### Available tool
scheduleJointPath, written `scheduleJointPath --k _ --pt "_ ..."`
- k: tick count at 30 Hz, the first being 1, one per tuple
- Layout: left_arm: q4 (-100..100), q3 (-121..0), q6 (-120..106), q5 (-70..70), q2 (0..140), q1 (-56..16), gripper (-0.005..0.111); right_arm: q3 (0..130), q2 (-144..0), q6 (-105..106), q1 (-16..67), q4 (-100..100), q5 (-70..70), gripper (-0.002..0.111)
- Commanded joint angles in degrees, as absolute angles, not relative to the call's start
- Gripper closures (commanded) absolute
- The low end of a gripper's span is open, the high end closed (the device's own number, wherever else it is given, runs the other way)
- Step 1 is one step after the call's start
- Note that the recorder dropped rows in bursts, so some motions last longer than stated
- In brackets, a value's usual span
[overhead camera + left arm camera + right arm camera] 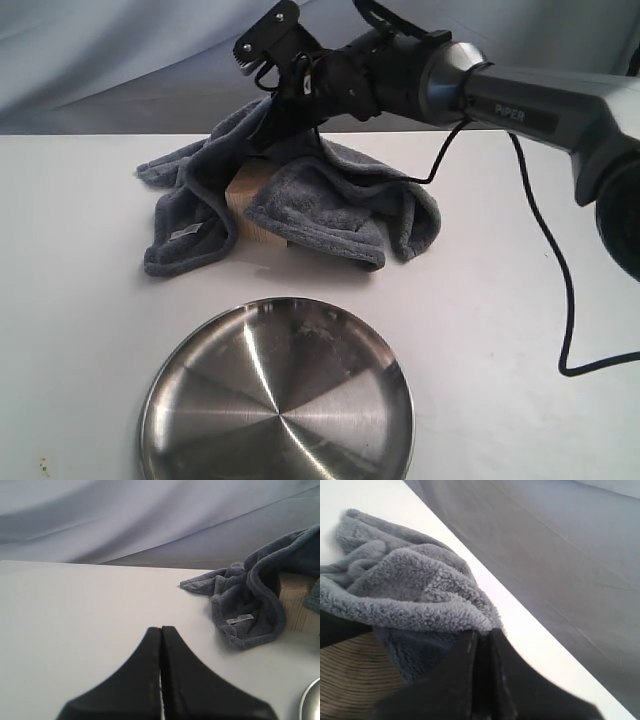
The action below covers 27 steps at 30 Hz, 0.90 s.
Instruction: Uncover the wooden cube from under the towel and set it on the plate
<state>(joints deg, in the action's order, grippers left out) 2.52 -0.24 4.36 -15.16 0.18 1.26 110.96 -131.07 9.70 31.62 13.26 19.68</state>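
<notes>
The dark grey towel [330,200] lies bunched at the back of the white table, and its rear edge is pulled up. My right gripper [264,128] reaches in from the right and is shut on that raised edge; the right wrist view shows the gripper [482,632] pinching the towel's fluffy hem [405,590]. The wooden cube [252,205] shows partly under the lifted fold, its grain also visible close by [350,675]. The steel plate [280,400] sits at the front. My left gripper [161,630] is shut and empty, hovering over bare table, with the towel [250,605], the cube [300,605] and the plate's rim [312,702] ahead of it.
A black cable [545,250] hangs from the right arm and loops onto the table at the right. A grey-blue cloth backdrop [120,60] runs behind the table's far edge. The towel's white tag [185,232] faces front left.
</notes>
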Motion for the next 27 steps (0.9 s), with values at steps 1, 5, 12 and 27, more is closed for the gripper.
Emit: scheduleJointPath --k 1,5,12,27 --pt "2.04 0.0 4.18 -15.02 0.0 1.31 0.107 111.41 -130.09 7.01 28.88 12.76 21.23 0.108" --pt "2.04 0.0 4.18 -15.02 0.0 1.31 0.107 111.41 -130.22 7.01 27.35 12.67 22.7 0.108" --pt "2.04 0.0 4.18 -15.02 0.0 1.31 0.107 111.41 -130.22 4.09 24.72 12.34 23.09 0.108" --pt "2.04 0.0 4.18 -15.02 0.0 1.31 0.107 111.41 -135.13 4.3 24.08 11.91 17.93 0.108"
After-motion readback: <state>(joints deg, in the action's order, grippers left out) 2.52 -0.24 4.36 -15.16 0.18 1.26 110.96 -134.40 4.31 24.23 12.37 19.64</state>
